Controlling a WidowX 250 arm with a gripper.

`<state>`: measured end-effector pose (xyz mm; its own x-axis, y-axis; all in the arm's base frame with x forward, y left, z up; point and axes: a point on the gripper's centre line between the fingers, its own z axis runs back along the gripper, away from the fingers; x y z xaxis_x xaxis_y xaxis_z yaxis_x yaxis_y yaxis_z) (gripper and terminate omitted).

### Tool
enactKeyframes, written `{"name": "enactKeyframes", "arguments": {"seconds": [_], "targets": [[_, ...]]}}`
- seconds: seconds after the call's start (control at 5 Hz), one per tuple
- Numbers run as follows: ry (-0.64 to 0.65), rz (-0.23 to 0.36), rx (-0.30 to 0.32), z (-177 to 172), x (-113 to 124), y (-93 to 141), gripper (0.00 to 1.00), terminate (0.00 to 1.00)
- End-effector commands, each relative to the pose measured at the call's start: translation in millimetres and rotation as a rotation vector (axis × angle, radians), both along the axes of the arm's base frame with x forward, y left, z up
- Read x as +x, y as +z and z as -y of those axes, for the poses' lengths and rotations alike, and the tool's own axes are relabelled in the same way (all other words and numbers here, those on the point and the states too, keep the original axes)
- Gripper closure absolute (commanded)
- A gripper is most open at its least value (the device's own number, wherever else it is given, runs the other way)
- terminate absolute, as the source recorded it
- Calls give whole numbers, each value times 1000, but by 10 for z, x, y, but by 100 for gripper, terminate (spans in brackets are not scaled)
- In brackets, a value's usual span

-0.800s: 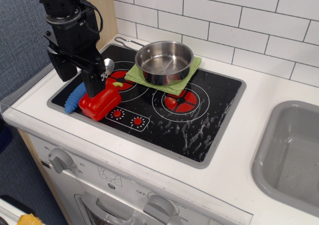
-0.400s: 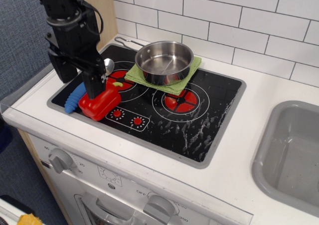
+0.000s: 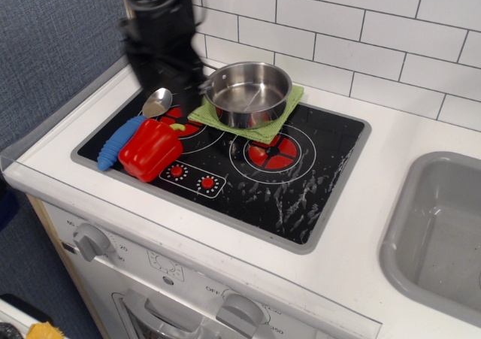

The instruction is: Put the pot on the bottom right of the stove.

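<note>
The shiny steel pot (image 3: 248, 91) stands on a green cloth (image 3: 272, 125) at the back middle of the black stove (image 3: 316, 181). Its thin handle points to the back left and is partly hidden by the arm. My gripper (image 3: 180, 89) is a motion-blurred black shape just left of the pot, over the stove's back left part. The blur hides how its jaws stand and whether it touches the pot. The red disc burner (image 3: 272, 152) in front of the pot is bare.
A red toy pepper (image 3: 150, 149) lies at the stove's front left, beside a silver spoon with a blue handle (image 3: 120, 140). A grey sink basin (image 3: 443, 226) is at the right. A white tiled wall runs behind.
My gripper has risen from the red pepper and swung right and back, to the pot's left side. The pepper, spoon and pot have not moved.
</note>
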<state>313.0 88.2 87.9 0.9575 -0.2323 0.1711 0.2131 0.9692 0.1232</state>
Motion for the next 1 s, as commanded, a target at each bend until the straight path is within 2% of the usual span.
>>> {"name": "enactKeyframes", "arguments": {"seconds": [0.0, 0.4, 0.8], "targets": [[-85, 74, -64, 548, 736, 129, 0, 0], [-69, 8, -117, 826, 915, -196, 0, 0], [-16, -72, -67, 813, 894, -464, 0, 0]]}}
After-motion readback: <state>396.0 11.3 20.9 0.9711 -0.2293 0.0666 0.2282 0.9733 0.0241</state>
